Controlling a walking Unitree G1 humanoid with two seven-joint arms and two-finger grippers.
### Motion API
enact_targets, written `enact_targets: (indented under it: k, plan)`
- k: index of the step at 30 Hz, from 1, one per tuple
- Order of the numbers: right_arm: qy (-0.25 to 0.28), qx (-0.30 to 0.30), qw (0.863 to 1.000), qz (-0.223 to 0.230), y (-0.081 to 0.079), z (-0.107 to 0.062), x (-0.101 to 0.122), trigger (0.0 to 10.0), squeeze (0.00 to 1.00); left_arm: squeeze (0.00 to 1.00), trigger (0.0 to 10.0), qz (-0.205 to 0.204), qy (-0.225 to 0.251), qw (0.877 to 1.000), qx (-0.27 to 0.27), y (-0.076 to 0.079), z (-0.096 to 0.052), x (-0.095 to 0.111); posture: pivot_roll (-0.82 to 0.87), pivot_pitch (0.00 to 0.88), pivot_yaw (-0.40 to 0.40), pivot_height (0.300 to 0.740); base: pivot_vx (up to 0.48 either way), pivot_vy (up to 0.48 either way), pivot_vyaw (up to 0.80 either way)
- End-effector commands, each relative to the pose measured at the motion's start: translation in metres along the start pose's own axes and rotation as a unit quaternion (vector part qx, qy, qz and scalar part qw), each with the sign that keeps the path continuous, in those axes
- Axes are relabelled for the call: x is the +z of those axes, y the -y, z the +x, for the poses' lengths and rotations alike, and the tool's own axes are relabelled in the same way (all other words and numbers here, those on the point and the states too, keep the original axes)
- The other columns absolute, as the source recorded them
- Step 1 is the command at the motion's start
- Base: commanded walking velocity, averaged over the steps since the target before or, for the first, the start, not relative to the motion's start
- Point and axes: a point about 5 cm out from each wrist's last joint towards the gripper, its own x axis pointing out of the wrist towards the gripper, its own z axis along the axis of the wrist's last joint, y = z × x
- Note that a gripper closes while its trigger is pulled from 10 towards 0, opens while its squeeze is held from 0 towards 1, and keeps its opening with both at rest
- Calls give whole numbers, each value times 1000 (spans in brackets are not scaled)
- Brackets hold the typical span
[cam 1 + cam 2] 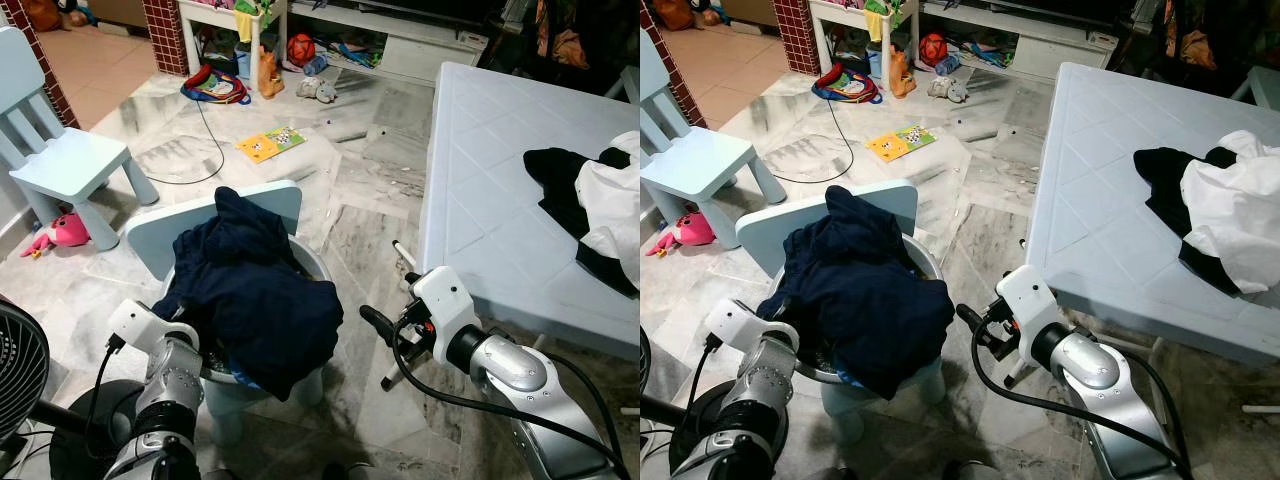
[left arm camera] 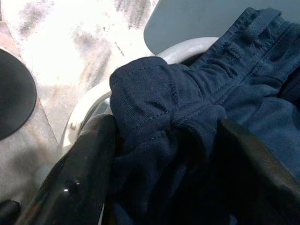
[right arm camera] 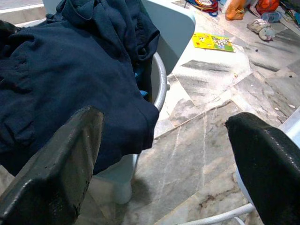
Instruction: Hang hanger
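Navy garment (image 1: 255, 295) is draping over basin (image 1: 315, 262); left claw (image 2: 164, 173) is spreading open around its fold, right claw (image 3: 173, 159) is hovering open beside it.

A heap of clothes (image 1: 255, 290) sits in a basin (image 1: 315, 262) on a small chair (image 1: 170, 235) on the floor (image 1: 370, 200), just ahead. The desk (image 1: 490, 190) stands to its right, with more clothes (image 1: 590, 200) lying on its right part. Another chair (image 1: 60, 160) stands off to the left, a toy (image 1: 62, 232) on the floor before it. A book (image 1: 270, 143) lies on the floor farther back.
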Motion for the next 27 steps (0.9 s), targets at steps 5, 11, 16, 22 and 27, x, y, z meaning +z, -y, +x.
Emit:
enact_targets:
  k: [5,11,16,22,27]
  plan:
    - [1,-10,1000,-8,3,-3,2,10000,0,0,0,13,-4,1000,-2,-1,2,0,-178,128,-102,740,0,0,0]
    - [3,-11,1000,-8,2,-2,2,10000,0,0,0,54,2,998,9,-5,3,2,-175,126,-100,740,0,0,0]
    - [3,-12,1000,-8,2,-1,2,10000,0,0,0,214,18,976,-36,3,0,0,-172,122,-97,740,0,0,0]
    - [4,-11,1000,-7,2,1,2,10000,0,0,0,378,21,917,-124,5,-14,-9,-158,119,-98,740,0,0,0]
    - [5,-10,1000,-7,2,3,2,10000,0,0,0,460,14,868,-187,6,-25,-13,-152,117,-99,740,0,0,0]
